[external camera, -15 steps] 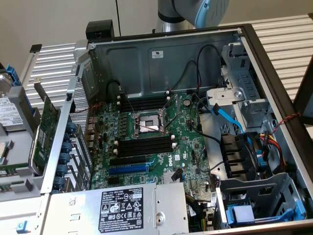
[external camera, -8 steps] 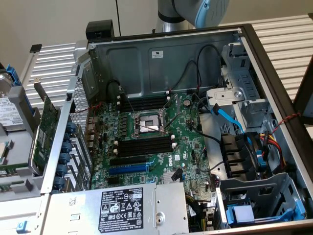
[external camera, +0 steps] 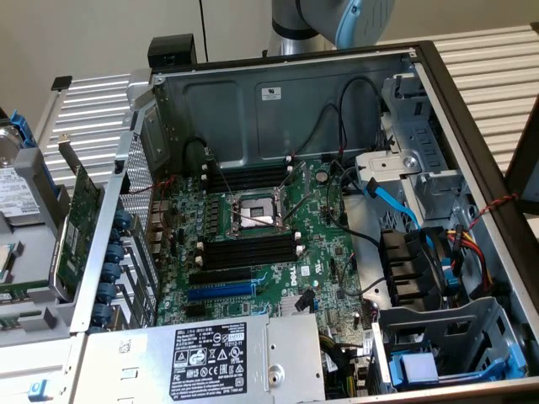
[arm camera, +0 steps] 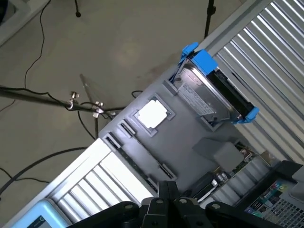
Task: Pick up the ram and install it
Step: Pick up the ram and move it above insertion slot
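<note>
Exterior view: your arm stands beyond the open case. A green board stands on edge on the exterior view's left, and it is an expansion card, not the ram.

Wrist view: your gripper, fingers pressed together on nothing, hangs above the grey tray.

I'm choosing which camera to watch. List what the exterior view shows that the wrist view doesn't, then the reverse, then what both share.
Exterior view: the motherboard, its black memory slots, and the green expansion card outside the case. Wrist view: the shut gripper and the floor. Both: the slatted table and, it seems, the hard drive in its blue carrier.
</note>
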Robot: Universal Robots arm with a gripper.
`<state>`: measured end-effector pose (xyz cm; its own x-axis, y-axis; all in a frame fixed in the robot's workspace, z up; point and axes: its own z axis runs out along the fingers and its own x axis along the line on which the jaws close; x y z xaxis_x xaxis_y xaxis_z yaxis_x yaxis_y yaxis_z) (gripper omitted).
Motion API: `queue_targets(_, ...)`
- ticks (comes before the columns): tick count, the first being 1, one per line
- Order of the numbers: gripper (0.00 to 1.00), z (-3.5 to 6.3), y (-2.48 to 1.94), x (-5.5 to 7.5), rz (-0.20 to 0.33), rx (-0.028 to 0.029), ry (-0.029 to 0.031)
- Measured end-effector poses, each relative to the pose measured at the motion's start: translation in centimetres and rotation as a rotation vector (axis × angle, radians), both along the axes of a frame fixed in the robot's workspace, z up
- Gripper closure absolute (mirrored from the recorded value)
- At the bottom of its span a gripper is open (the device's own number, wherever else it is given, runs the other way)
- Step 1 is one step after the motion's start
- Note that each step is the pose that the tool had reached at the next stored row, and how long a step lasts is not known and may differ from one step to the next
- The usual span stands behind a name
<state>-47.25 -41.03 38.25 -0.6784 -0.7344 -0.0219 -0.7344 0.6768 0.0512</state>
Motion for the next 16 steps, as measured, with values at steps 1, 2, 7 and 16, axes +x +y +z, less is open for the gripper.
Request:
queue_targets(1, 0.89, -0.01, 0.0, 0.0, 0.018, 0.0, 0.0)
queue_targets(2, 0.89, -0.02, 0.0, 0.0, 0.036, 0.0, -0.0001)
queue_targets(7, 0.89, -0.08, 0.0, 0.0, 0.127, 0.0001, 0.0)
queue_targets(16, 0.89, -0.27, 0.0, 0.0, 0.292, -0.0001, 0.0)
